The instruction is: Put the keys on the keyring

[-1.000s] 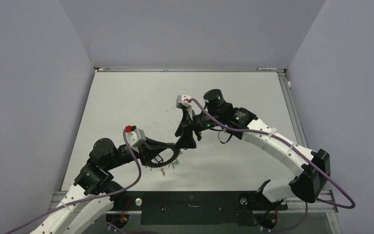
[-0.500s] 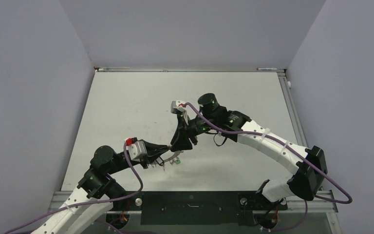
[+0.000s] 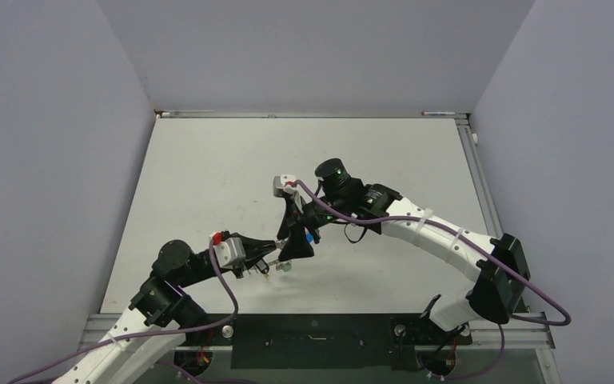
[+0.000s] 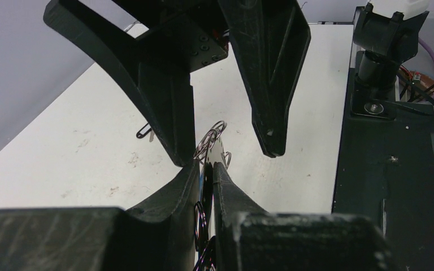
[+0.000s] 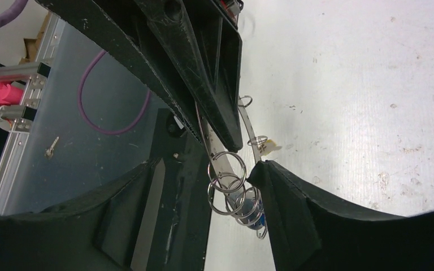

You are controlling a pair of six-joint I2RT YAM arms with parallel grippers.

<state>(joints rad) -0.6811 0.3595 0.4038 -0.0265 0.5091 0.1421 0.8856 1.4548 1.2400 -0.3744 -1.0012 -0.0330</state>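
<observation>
Keyring (image 5: 247, 125) hangs edge-on above the desk (image 3: 208, 176), pinched in the left end effector (image 4: 206, 165), whose fingers are pressed together on it. Wire loops (image 5: 226, 175) and keys (image 5: 250, 206), one blue-headed, dangle below. The right end effector (image 5: 208, 167) stands spread around those loops. If it closes off-line, it could knock the ring askew or snag a loop. How many keys there are is too tangled to count.
</observation>
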